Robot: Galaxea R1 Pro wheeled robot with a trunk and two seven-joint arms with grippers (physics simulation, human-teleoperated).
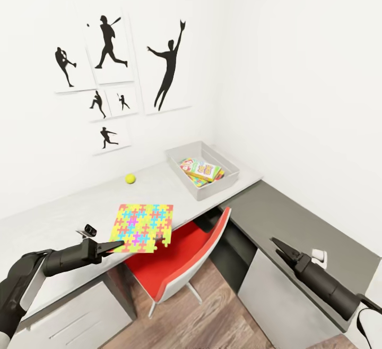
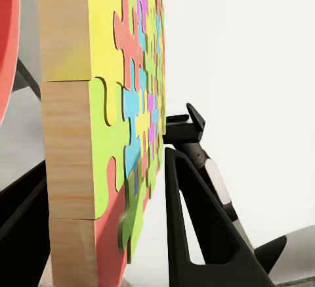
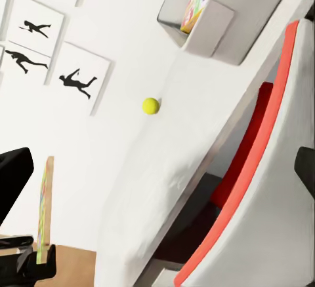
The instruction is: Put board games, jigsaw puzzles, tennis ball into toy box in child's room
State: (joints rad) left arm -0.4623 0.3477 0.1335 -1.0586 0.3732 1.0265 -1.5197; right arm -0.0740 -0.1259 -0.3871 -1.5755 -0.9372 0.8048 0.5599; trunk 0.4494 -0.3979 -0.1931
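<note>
Jigsaw puzzle [image 1: 141,227] level in left gripper [image 1: 118,245]

Matte black tubular arms, each ending in a slim black two-fingered tool [image 1: 118,245]

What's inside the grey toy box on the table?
Colourful board games lie stacked inside the toy box. The top one has a yellow edge. How many are underneath, and anything beneath them, is covered.
</note>
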